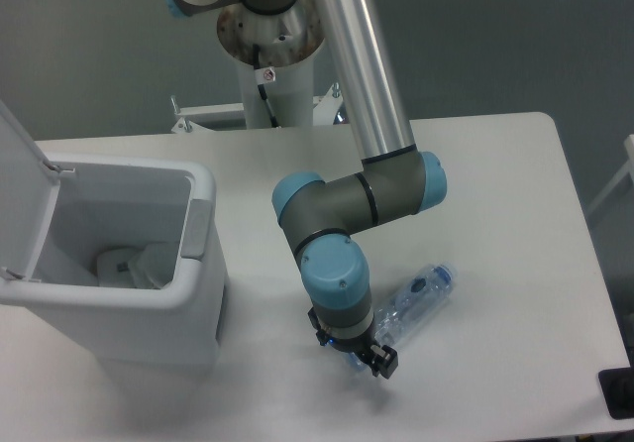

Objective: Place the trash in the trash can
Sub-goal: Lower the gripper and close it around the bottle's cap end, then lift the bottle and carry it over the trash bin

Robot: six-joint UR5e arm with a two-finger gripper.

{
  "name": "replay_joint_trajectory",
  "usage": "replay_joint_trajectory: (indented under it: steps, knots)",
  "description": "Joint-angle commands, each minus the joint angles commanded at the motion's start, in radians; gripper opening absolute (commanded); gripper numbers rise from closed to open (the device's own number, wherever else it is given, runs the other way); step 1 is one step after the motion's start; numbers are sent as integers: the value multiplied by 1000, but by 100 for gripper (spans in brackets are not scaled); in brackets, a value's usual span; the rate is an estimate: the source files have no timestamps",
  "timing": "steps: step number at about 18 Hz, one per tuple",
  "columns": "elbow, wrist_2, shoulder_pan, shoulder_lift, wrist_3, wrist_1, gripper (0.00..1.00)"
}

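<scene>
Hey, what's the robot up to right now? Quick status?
Gripper low over the bottle's near end, jaws still mostly open. Bottle lying on the table. Trash can lid open, some trash already inside. Nothing in the way.

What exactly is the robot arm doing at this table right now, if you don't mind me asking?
The arm is clearing trash into the white trash can, which stands open on the table's left side with something pale already lying at its bottom. Its gripper is down at the table, at the near end of a crushed clear plastic bottle that lies on its side. The fingers are still mostly open and have not closed on the bottle.
</scene>
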Motion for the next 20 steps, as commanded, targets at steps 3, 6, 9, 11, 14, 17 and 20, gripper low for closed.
replay_joint_trajectory:
  steps: [3,6,9,11,14,17,20]
  knots:
    - [5,0,0,5,2,-3,39]
    - [29,-5,2,3,2,-6,37]
    - [57,-15,23,11,2,-15,37]
    - [67,-28,31,12,-6,-14,37]
    - [98,-82,49,49,-37,-18,37]
    - [126,-292,84,81,-136,-17,38]
    - [129,-558,130,139,-205,-15,37]
